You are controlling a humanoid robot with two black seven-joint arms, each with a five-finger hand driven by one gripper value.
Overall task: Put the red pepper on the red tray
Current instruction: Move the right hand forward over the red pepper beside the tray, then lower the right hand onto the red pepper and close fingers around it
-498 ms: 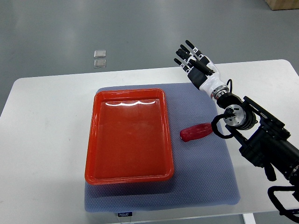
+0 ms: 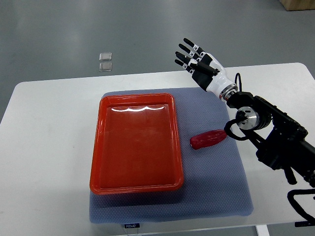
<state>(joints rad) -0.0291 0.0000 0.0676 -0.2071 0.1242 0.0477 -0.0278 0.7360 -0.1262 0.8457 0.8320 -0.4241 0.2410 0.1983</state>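
Nothing's really done so far: the red pepper point(image 2: 208, 139) lies on the grey mat point(image 2: 211, 187) just right of the empty red tray point(image 2: 101, 147), and the right hand point(image 2: 199, 64) hovers well above it, fingers spread, holding nothing.

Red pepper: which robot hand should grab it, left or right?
Probably the right hand. It is the only hand in view, with its fingers spread and empty, and its arm reaches in on the red pepper's side of the red tray. No left hand shows.
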